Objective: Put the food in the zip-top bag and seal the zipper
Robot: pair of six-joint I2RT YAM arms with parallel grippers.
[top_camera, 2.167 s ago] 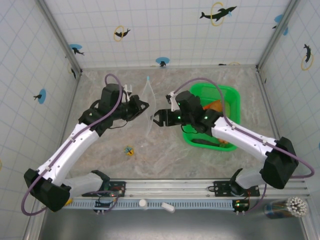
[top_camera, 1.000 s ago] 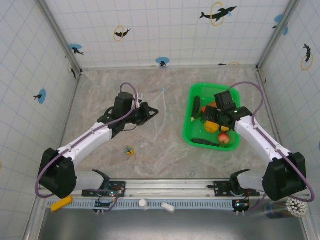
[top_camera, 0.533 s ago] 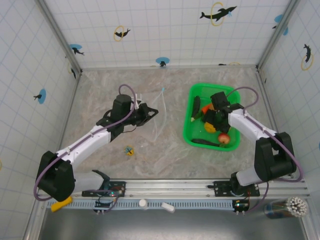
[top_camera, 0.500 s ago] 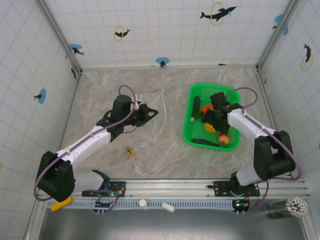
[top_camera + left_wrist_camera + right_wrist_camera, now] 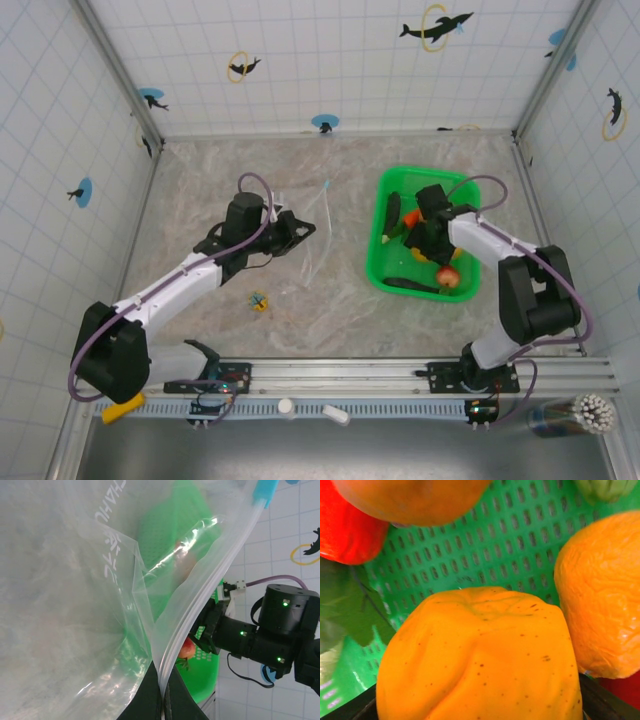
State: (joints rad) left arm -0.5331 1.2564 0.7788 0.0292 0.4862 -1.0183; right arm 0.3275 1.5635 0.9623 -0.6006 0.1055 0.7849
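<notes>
The right pincer [image 5: 430, 240] had just moved. A moment before it was out by the bag [image 5: 318, 245], in the middle of the tabletop [image 5: 230, 180]. Then it swung right and dipped down into the green basket [image 5: 468, 205], where the food [image 5: 448, 277] lay. So the bag was ready, and the job had turned to picking up the first piece. No food could be seen in the bag yet.

In the right wrist view, a big yellow fruit [image 5: 480, 660] sat right between the pincer's dark fingers [image 5: 610, 702]. They stood wide apart, one on each side of it. I could not tell if they were squeezing it yet or only sitting around it. An orange fruit [image 5: 600, 595] lay just beside it on the right, and a red piece [image 5: 345, 530] was at the far left.

The left pincer [image 5: 161, 690] was pinched tight on the bag's edge, right on the zipper [image 5: 210, 600]. It held the bag up with the mouth facing the basket. The blue tab [image 5: 264, 491] was at the far end of the zipper. The zipper was not sealed.
</notes>
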